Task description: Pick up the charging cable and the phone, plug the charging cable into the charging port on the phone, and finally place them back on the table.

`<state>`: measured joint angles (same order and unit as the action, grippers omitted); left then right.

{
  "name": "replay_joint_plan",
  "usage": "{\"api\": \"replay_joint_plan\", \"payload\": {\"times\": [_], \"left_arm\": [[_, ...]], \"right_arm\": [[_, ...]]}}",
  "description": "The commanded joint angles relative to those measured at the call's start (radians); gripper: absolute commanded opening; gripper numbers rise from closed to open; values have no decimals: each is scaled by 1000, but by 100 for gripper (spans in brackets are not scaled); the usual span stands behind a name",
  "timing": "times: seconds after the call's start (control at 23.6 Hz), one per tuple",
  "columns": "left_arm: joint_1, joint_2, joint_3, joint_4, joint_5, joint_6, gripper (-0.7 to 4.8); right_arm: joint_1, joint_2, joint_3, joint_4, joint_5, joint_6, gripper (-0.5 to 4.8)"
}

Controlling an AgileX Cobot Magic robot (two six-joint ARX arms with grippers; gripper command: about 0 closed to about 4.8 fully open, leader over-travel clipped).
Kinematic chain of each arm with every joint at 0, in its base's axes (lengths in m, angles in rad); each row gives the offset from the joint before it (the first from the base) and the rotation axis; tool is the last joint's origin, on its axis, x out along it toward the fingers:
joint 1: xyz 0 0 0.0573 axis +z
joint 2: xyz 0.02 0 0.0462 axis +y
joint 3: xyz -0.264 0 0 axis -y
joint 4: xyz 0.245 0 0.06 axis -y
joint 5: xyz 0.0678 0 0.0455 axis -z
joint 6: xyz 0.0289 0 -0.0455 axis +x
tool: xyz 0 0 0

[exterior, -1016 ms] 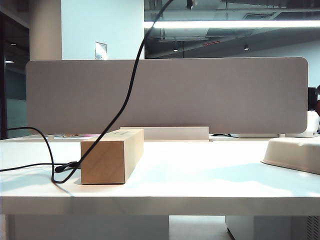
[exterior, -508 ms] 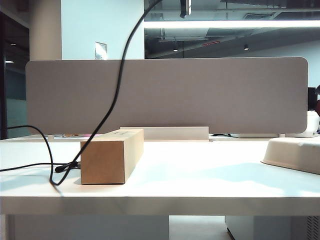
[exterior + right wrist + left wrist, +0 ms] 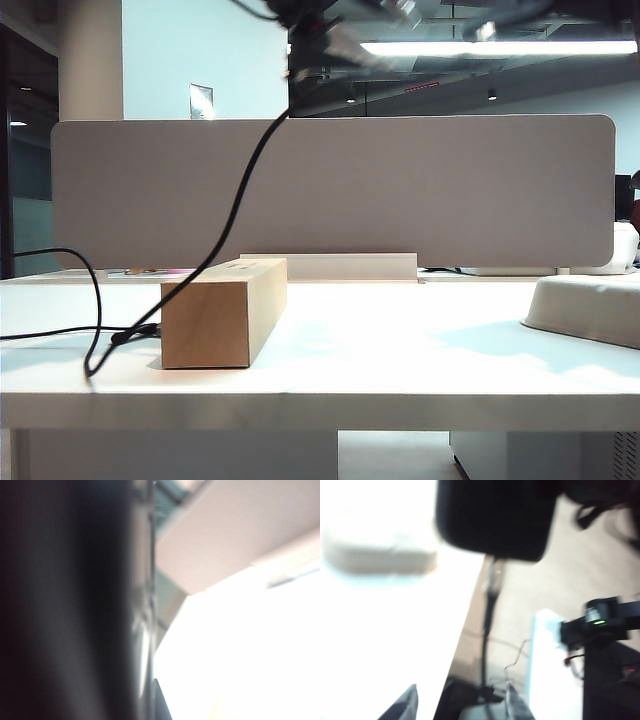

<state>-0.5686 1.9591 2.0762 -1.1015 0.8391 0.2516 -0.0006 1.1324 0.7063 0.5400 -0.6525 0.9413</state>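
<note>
In the left wrist view the black phone (image 3: 495,520) hangs in the air, blurred. The charging cable (image 3: 486,635) runs from its silver plug (image 3: 494,577) at the phone's short edge; blur hides the charging port. My left gripper (image 3: 460,707) is open, and the cord passes between its fingers without being pinched. In the right wrist view the phone (image 3: 65,605) fills the left of the picture as a dark slab, with my right gripper (image 3: 150,700) shut on it. Seen from outside, the cable (image 3: 235,210) drops from blurred dark shapes (image 3: 310,30) at the top edge to the table (image 3: 400,350).
A brown cardboard box (image 3: 220,312) stands on the table's left half, and the cord's slack loops beside it. A white tray-like object (image 3: 590,305) sits at the right edge. The grey divider panel (image 3: 400,190) closes off the back.
Blurred dark arm parts have dropped into the top of the exterior view. The hanging cable has swung, and its loop on the table has shifted left.
</note>
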Motion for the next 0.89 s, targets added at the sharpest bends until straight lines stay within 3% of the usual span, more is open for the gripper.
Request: {"api": "replay_joint_plan", "payload": {"times": [0.04, 0.13, 0.21, 0.34, 0.47, 0.51, 0.68, 0.89], "left_arm": [[37, -15, 4, -89, -167, 7, 180], [54, -30, 4, -106, -268, 7, 117], [55, -50, 4, -109, -351, 11, 110], [55, -84, 3, -116, -450, 40, 44], [55, -124, -6, -124, -461, 58, 42], [55, -159, -31, -121, -476, 92, 5], [71, -283, -137, -70, -611, 105, -6], [105, -380, -209, -73, -612, 104, -6]], "right_arm": [[-2, -6, 8, -199, 135, -61, -8], [-2, -4, 8, -301, 186, -86, -8], [-2, 0, 7, -391, 234, -112, -8], [-2, 25, 5, -510, 288, -166, -7], [-2, 72, -14, -520, 290, -169, -7], [-2, 95, -34, -513, 295, -180, -7], [-3, 124, -131, -496, 379, -190, -7], [-4, 126, -230, -386, 428, -156, -7]]}}
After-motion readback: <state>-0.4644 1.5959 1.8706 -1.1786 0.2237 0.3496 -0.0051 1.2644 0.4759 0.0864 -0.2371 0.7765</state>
